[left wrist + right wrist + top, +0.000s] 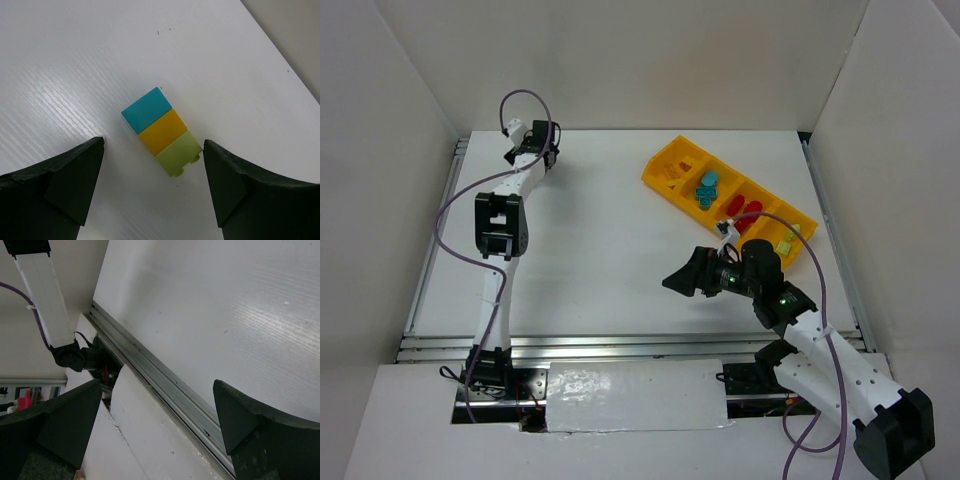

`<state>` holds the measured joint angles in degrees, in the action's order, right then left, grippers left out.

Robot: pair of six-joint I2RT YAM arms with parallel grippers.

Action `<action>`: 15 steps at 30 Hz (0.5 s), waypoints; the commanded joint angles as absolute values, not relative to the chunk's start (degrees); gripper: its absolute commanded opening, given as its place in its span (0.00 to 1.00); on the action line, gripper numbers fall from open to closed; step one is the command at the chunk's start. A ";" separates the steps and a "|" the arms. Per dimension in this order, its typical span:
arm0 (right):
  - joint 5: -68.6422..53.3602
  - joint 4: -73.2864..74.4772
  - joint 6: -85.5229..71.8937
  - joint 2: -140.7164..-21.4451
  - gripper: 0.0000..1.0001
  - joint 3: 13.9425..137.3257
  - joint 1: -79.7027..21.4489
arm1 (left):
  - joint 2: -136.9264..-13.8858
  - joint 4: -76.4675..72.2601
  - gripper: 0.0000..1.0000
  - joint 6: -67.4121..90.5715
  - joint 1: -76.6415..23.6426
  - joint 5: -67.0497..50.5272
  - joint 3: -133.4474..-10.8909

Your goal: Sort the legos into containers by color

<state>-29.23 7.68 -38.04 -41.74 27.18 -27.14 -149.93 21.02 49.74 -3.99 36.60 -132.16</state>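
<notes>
Where the left tool (153,144) hangs open over the tabletop (75,75), a teal-yellow-green clump (161,131) lies between its jaws, untouched, long axis slanting across the gap; right tool (157,387), open and empty, is well apart, by the tray (660,160).

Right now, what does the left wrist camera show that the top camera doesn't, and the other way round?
Only the left wrist view: a clump of teal, orange and pale-green legos lying on the table between the open fingers. Only the top view: the orange tray holding teal legos and red legos, plus the right pincer, open and empty. Both: the white table and the left pincer.
</notes>
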 commanded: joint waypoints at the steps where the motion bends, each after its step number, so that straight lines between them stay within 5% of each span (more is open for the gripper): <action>1: -29.53 3.78 -37.97 -41.92 1.00 26.46 -27.51 | -151.61 20.48 0.92 49.49 -2.64 38.15 -134.30; 8: -29.27 3.43 -38.06 -42.28 1.00 26.10 -27.51 | -151.70 19.25 0.86 48.34 -1.50 34.98 -133.77; 12: -29.00 3.87 -37.97 -42.45 1.00 26.10 -27.51 | -151.44 19.68 0.66 47.81 -1.41 34.71 -133.77; 15: -29.00 4.13 -37.97 -42.10 1.00 26.19 -27.51 | -149.60 20.30 0.65 47.72 -1.41 36.38 -131.49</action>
